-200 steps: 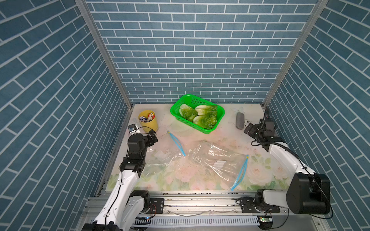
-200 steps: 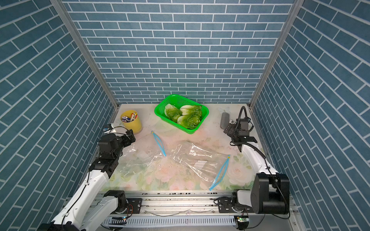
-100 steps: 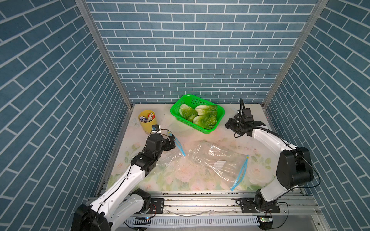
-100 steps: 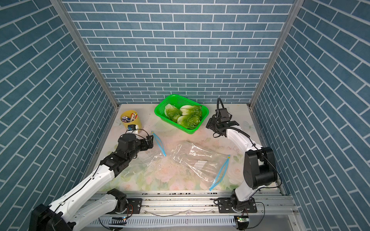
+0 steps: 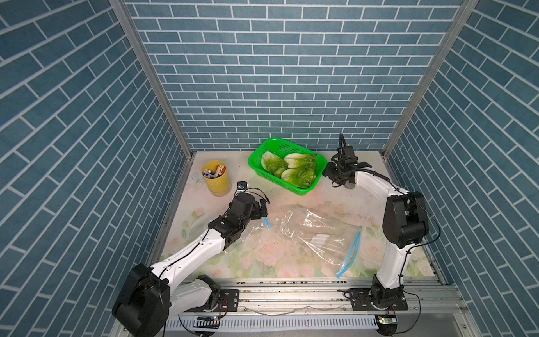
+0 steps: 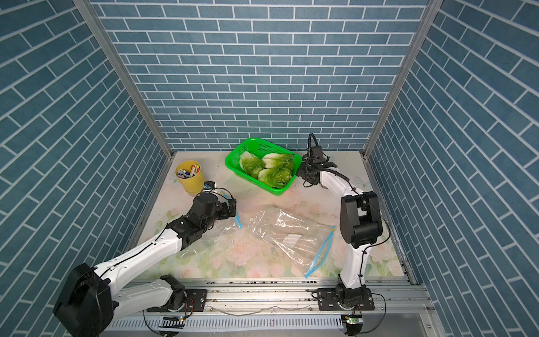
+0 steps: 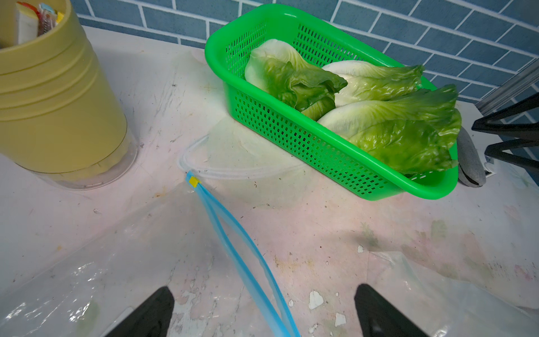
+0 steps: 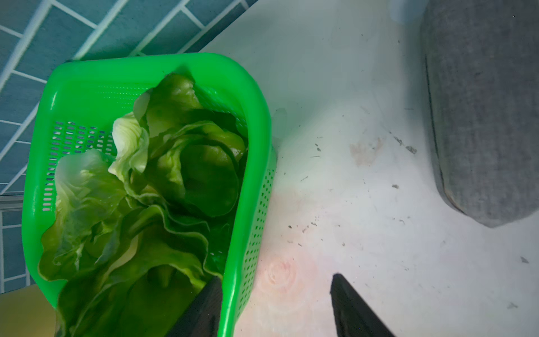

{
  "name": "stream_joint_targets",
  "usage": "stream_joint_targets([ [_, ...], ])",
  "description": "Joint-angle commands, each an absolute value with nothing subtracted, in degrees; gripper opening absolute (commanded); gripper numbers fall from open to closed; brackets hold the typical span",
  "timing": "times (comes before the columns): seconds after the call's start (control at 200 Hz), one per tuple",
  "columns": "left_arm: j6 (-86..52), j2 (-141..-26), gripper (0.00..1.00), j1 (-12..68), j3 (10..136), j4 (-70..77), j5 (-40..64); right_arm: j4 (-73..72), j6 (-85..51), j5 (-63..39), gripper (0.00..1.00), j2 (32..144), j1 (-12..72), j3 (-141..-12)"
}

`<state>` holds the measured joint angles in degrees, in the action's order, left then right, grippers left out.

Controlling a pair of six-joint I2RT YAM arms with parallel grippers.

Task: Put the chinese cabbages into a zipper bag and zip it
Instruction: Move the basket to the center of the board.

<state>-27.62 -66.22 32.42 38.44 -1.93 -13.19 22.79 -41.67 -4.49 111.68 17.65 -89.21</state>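
Up near the middle of both top views, three cabbages (image 5: 297, 175) lie in a green basket (image 5: 280, 145). They lie side by side, long ways across the picture. Their white ends point to the left of the frame and their leafy green tips point right, toward the right gripper (image 8: 275, 278). That gripper is partly open and holds nothing. It sits over the basket's end wall, one side inside above the leaves, one side outside above the table (image 8: 350, 175). Left of the middle, the left gripper (image 7: 264, 287) is open wide and empty, well above the blue zip (image 7: 233, 242) of a clear bag (image 7: 116, 262). A second bag (image 5: 315, 230) lies at the lower middle; its white label (image 5: 320, 239) is too small to read.
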Motion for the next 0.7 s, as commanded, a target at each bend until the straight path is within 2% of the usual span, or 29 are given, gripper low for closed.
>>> stream_joint_targets([
  [0.0, -27.99, -66.18, 0.99, 32.8, 39.73, -1.62, -14.84, 26.39, -42.33, -4.8, 0.55, 114.62, 18.02, -93.25],
  [0.1, -28.02, -65.78, 0.99, 32.84, 39.7, -2.0, -15.49, 27.18, -42.11, -4.83, 0.48, 117.15, 18.11, -96.1],
  [0.21, -28.08, -65.46, 0.99, 32.79, 39.52, -2.3, -15.56, 27.59, -41.83, -4.83, 0.47, 118.83, 18.4, -97.71],
  [0.29, -28.12, -65.45, 0.99, 32.79, 39.46, -2.55, -15.47, 27.66, -41.66, -4.79, 0.4, 119.52, 18.53, -98.15],
  [0.465, -28.42, -65.31, 0.99, 32.86, 39.33, -2.87, -15.29, 28.16, -40.11, -7.55, 0.36, 120.57, 18.72, -98.75],
  [0.605, -28.63, -64.79, 0.99, 32.78, 39.05, -3.16, -15.45, 29.44, -38.49, -6.73, 0.23, 120.67, 18.63, -98.89],
  [0.695, -28.8, -64.36, 0.99, 32.8, 38.73, -3.43, -15.37, 30.5, -37.17, -5.58, 0.11, 120.21, 18.61, -98.96],
])
